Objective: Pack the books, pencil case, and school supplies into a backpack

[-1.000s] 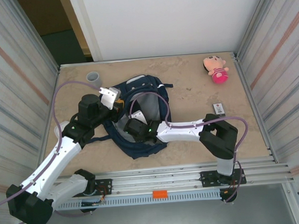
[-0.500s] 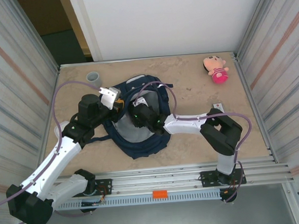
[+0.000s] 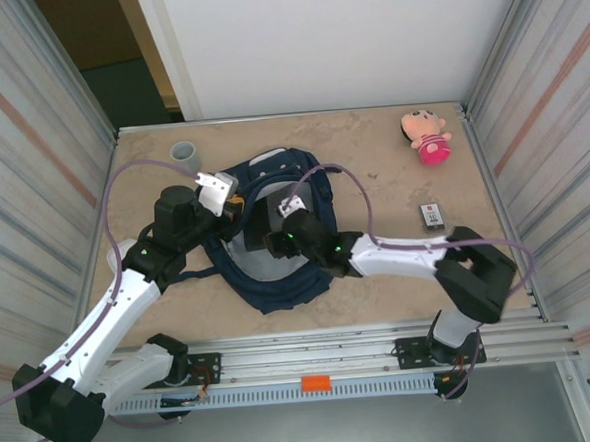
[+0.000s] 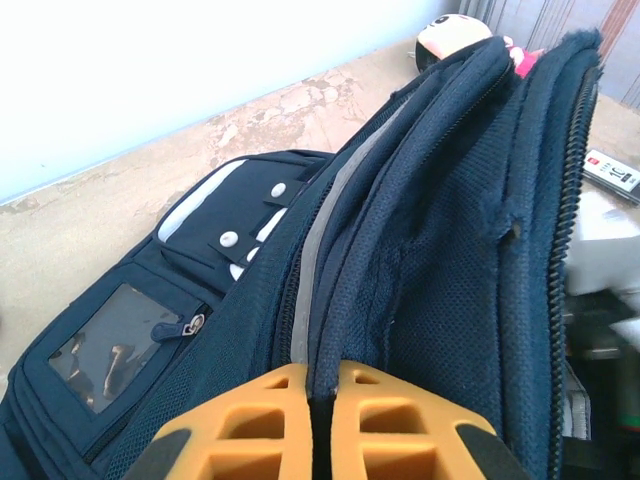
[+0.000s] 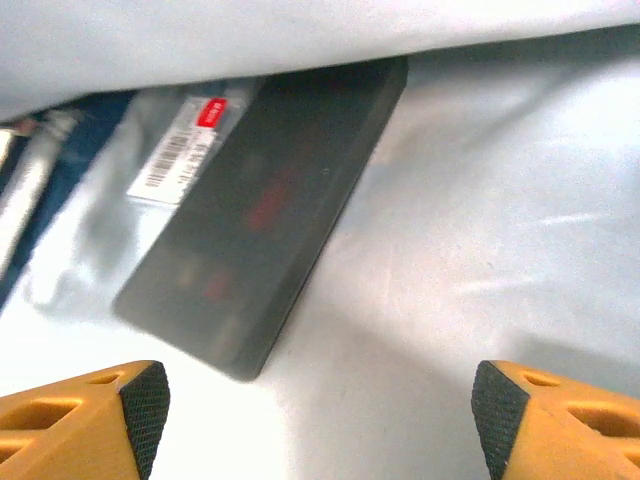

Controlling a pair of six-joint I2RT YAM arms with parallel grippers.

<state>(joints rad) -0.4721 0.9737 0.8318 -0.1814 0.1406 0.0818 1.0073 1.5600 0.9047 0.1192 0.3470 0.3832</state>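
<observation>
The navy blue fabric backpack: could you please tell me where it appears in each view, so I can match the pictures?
Top external: navy blue fabric backpack at table centre, between the arms.
Left wrist: centre and right, its edge pinched in the shut left tool.
Right wrist: its pale grey lining, beyond the open right tool.
Shared landmark: pink plush doll, far right on the table from above, top edge of the left wrist view.

Black pencil case point(image 5: 260, 215) inside open backpack point(image 3: 279, 287)

Left fingers point(image 4: 250, 425) pinched together, right fingers point(image 5: 85, 415) spread wide apart
</observation>
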